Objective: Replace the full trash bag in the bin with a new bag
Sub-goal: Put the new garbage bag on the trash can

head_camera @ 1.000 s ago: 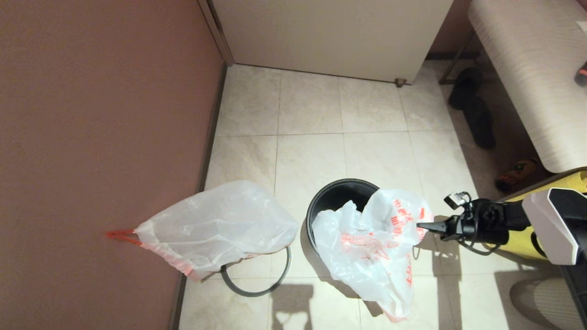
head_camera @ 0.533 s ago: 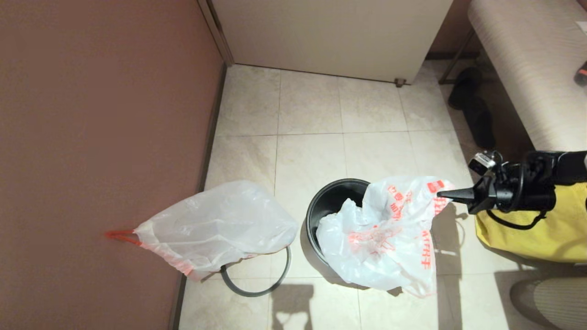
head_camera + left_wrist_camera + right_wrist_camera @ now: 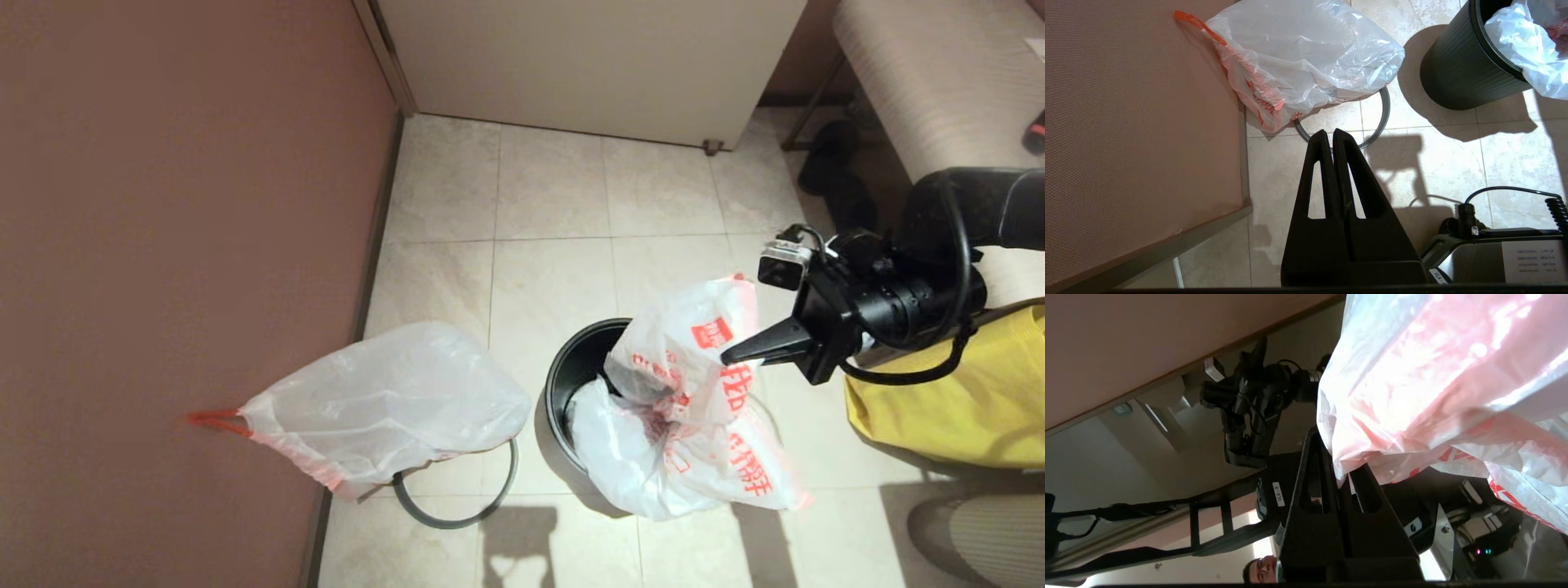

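The bulgy white full trash bag [image 3: 384,400] lies on the floor by the left wall, partly over the grey rim ring [image 3: 490,502]. The black bin [image 3: 571,367] stands to its right. The printed new bag [image 3: 694,408] hangs over the bin's right rim, and part of it sags inside. My right gripper [image 3: 727,357] is shut on that bag's upper edge, above and to the right of the bin; the film [image 3: 1433,375] bunches between its jaws [image 3: 1336,465]. My left gripper [image 3: 1329,134] is shut and empty, above the ring [image 3: 1384,118], with the full trash bag [image 3: 1302,61] beyond it.
A brown wall [image 3: 163,245] runs along the left, and a white door [image 3: 588,57] stands at the back. A yellow fabric bag [image 3: 955,400] sits right of the bin under my right arm. A bench [image 3: 939,106] and dark shoes [image 3: 841,188] are at the far right.
My right gripper has risen and swung back toward the bin, lifting the new bag's edge higher. The bag now hangs taller over the right rim. The full trash bag and ring have not moved.
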`<state>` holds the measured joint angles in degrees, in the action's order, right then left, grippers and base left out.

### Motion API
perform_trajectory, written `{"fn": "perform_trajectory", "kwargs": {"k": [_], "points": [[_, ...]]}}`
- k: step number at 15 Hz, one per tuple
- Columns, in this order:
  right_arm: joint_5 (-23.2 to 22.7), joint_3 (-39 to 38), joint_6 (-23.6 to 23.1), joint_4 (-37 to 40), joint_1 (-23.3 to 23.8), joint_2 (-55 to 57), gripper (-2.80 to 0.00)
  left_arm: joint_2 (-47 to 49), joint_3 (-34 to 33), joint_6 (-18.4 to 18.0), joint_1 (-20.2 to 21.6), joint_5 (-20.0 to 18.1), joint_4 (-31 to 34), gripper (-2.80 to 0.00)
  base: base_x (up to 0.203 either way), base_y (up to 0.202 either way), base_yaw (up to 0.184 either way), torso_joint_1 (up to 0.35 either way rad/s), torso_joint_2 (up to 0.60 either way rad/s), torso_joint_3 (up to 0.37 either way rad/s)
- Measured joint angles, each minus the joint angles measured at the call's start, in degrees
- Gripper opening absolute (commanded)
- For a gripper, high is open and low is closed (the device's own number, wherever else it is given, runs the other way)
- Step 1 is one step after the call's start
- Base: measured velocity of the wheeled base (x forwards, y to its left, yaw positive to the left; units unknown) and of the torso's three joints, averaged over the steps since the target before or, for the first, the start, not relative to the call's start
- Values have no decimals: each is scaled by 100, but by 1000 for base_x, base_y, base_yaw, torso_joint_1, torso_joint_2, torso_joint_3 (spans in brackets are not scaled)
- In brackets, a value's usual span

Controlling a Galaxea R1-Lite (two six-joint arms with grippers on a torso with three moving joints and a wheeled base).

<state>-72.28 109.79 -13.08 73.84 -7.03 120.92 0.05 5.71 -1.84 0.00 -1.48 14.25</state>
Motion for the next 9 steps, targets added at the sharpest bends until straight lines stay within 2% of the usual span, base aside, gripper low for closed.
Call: {"fn": "perform_trajectory", "kwargs": {"k": [3, 7, 9], "points": [[738, 269, 910, -311, -350, -88, -280, 0, 0, 2, 0, -1, 0, -280, 0, 0, 0, 0, 0, 0], [2762, 318, 2510, -2105, -945, -130, -280, 0, 0, 1, 0, 0, -1, -280, 0, 0, 0, 0, 0, 0], [3292, 310, 2887, -2422, -1410, -184, -280, 0, 0, 0, -2, 0, 1, -280, 0, 0, 0, 0, 0, 0]]}}
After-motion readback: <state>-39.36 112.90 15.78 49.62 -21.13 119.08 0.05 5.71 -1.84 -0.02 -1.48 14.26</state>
